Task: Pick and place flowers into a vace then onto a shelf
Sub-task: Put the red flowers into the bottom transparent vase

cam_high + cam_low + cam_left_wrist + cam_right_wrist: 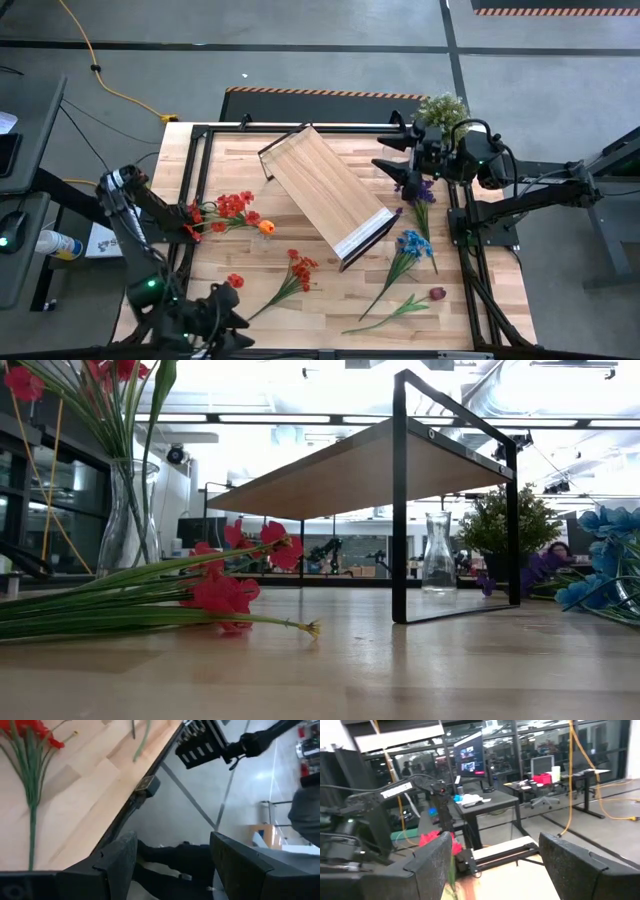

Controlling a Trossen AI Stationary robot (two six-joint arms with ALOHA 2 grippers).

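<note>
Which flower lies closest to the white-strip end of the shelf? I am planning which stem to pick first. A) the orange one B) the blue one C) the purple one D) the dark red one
C: in the high view the purple flower lies just beside the white-strip end of the shelf, nearer than any other bloom.

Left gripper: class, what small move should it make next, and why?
Probably swing the left gripper back over the table toward the nearest red flower. Its jaws stand open and empty, pointing past the table's edge, while the flowers lie loose on the wood. The right gripper waits by the purple flower.
</note>
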